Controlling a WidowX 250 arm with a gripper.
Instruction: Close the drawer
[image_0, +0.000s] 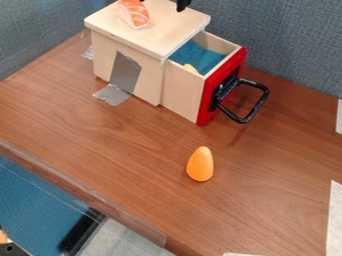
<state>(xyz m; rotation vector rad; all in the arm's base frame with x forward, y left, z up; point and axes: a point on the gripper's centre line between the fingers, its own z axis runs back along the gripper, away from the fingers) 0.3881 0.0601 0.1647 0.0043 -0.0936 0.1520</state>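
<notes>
the surface is brown wood with darker grain. at the upper left and centre stands a pale wooden cabinet, its drawer part-way out — grey tape runs from it onto the wood. an orange egg-shaped piece lies below centre — white strips mark the right and bottom edges.

The cabinet and drawer side look like pale, smooth wood, the drawer front glossy red. Its black handle shines. Silvery, wrinkled tape looks metallic. The desk has brown wood grain with a soft sheen; woven-looking cloth covers the grey-blue panel.
</notes>
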